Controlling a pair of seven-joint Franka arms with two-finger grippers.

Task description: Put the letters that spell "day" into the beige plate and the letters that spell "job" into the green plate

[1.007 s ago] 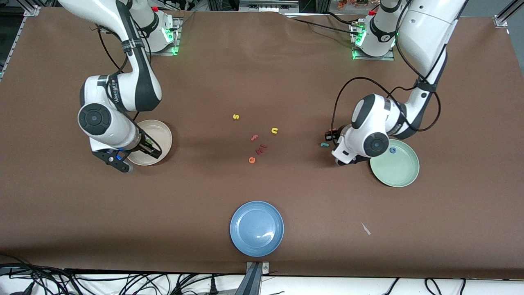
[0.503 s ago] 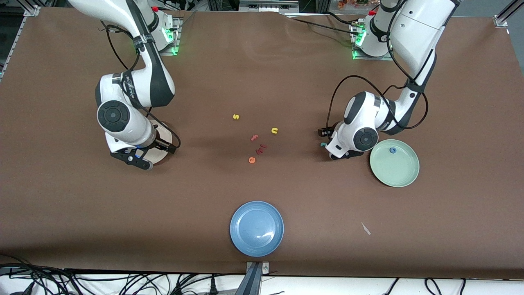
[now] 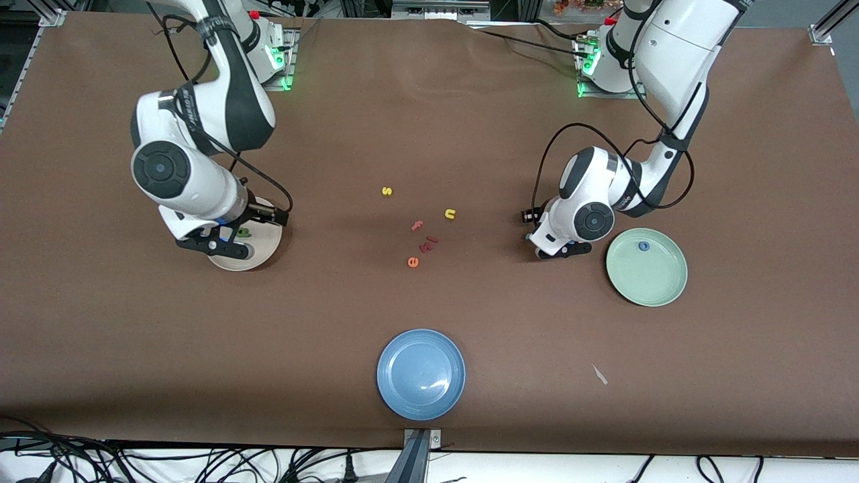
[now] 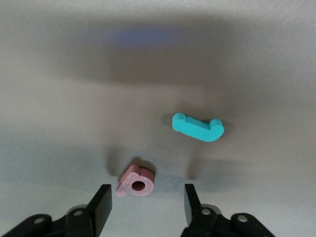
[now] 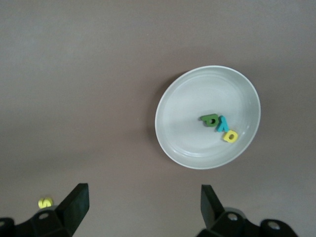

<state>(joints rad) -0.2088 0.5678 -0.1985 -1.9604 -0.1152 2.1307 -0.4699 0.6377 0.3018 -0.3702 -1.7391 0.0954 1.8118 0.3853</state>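
The beige plate holds the green "d", teal "y" and yellow "a" close together. High over the table beside this plate, my right gripper is open and empty. The green plate holds the blue "o". Just beside it, toward the table's middle, my left gripper is low and open. The pink "b" lies on the table at its fingertips, untouched. The teal "j" lies a little past the "b". The left hand hides both in the front view.
Loose letters lie mid-table: a yellow "s", a yellow "n", a pink "f", a dark red piece and an orange "e". A blue plate sits near the front edge, with a white scrap toward the left arm's end.
My left gripper has shifted from the green plate's rim toward the table's middle and now covers the "j". My right arm has lifted and swung above the beige plate.
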